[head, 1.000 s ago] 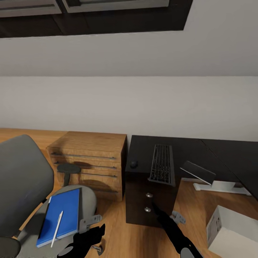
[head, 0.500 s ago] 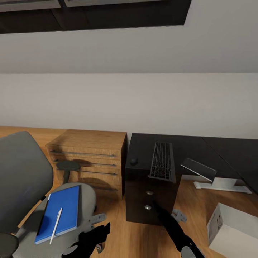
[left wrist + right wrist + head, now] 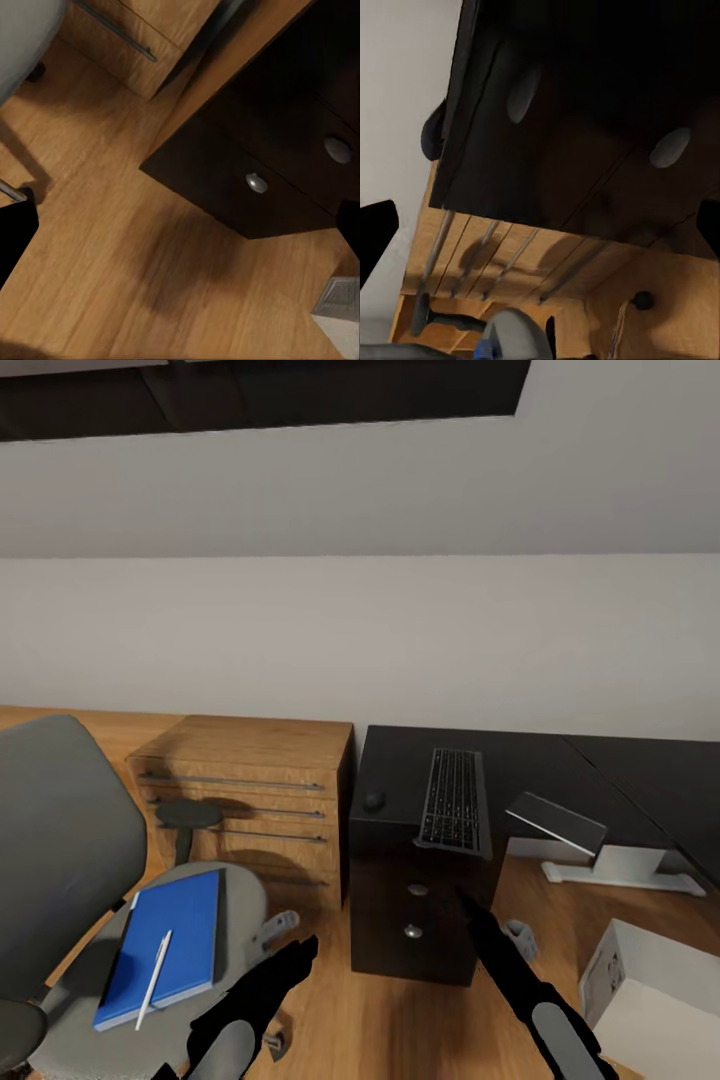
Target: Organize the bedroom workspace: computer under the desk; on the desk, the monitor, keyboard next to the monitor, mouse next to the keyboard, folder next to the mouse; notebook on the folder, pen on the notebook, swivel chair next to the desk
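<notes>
1. Broadly, the desk [image 3: 520,760] is shown at centre right of the head view, its glossy black top carrying the keyboard [image 3: 452,800] and a small dark mouse [image 3: 374,799]; its drawer front with silver knobs [image 3: 257,182] is seen at close range in the left wrist view.
2. Left of the desk, past a light-wood cabinet [image 3: 250,790], the swivel chair [image 3: 70,860] is shown with the folder [image 3: 165,945] lying flat on its seat and a white pen [image 3: 153,978] resting on top.
3. The monitor [image 3: 590,845] is shown standing on the floor in front of the desk, with the computer [image 3: 650,1000] near it at lower right.
4. The left gripper [image 3: 295,950] is held low, just beside the chair seat and near the folder; the dark finger edges at the borders of its wrist view suggest spread jaws with nothing held.
5. The right gripper [image 3: 470,905] is held before the drawers, likewise apparently spread and empty.
6. The step in hand is judged to be the approach to the folder; a leftward reach over the seat is called for next.
</notes>
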You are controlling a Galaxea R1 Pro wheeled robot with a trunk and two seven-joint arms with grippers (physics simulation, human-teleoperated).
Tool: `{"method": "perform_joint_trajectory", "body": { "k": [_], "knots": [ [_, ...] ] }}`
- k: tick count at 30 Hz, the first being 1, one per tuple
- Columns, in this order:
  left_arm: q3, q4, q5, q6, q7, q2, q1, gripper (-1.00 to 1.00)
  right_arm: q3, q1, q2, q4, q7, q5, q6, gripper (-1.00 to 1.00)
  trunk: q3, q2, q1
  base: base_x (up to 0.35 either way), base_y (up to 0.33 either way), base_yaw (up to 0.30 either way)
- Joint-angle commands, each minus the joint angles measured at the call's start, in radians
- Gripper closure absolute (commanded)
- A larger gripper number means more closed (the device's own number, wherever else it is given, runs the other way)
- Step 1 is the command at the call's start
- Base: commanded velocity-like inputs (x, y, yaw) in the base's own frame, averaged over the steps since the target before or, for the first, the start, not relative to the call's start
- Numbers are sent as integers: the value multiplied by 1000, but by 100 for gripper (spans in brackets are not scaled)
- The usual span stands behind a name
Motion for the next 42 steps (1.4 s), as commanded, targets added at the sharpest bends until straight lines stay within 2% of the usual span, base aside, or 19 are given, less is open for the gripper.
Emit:
{"method": "perform_joint_trajectory", "body": {
  "k": [1, 3, 4, 6, 8, 11, 12, 13, 15, 17, 19, 32, 36, 42],
  "knots": [
    [17, -1, 6, 19, 6, -9, -1, -100, -30, -5, -1, -3, 2, -55, 26, -100, -4, -8, 4, 0, 0, 0],
    [23, 1, 8, 24, 5, -11, -1, -100, -42, -6, -1, -3, 2, -74, 35, -100, -11, -22, 12, 0, 0, 0],
    [29, 7, 8, 30, 5, -11, -1, -100, -55, -8, 0, -3, 4, -96, 46, -100, -14, -29, 15, 0, 0, 0],
    [31, 9, 7, 31, 5, -6, -1, -100, -59, -9, 0, -3, 6, -101, 49, -100, -20, -43, 23, 0, 0, 0],
    [31, 21, 6, 33, 4, 12, -1, -100, -62, -9, -4, -10, 27, -103, 52, -100, -26, -57, 31, 0, 0, 0],
    [26, 24, 6, 34, 3, 14, -1, -100, -60, -9, -3, -11, 56, -101, 51, -100, -32, -71, 38, 0, 0, 0],
    [11, 26, 6, 34, 2, 14, -1, -100, -58, -9, -2, -11, 73, -99, 50, -100, -32, -71, 38, 0, 0, 0],
    [-28, 30, 5, 32, 2, 16, -1, -100, -58, -9, 1, -14, 87, -99, 47, -100, -32, -71, 38, 0, 0, 0],
    [-35, 30, 6, 31, 2, 16, -1, -100, -59, -9, 1, -23, 89, -98, 47, -100, -32, -71, 38, 0, 0, 0],
    [-57, 31, 6, 31, 3, 16, -1, -100, -60, -9, 1, -49, 92, -100, 49, -100, -32, -71, 38, 0, 0, 0],
    [-107, 31, 5, 30, 3, 16, -1, -100, -62, -9, -1, -73, 103, -108, 58, -100, -32, -71, 38, 0, 0, 0],
    [-119, 39, 6, 31, 4, 15, -1, -100, -68, -9, -3, -84, 104, -110, 59, -100, -32, -71, 38, 170, 0, 0],
    [-138, 40, 5, 30, 4, 16, -1, -100, -69, -9, -3, -84, 104, -109, 59, -100, -32, -71, 38, 75, 0, 0],
    [-145, 40, 5, 30, 4, 16, -1, -100, -69, -9, -3, -84, 104, -109, 59, -100, -32, -71, 38, 43, 0, 0]
  ]
}}
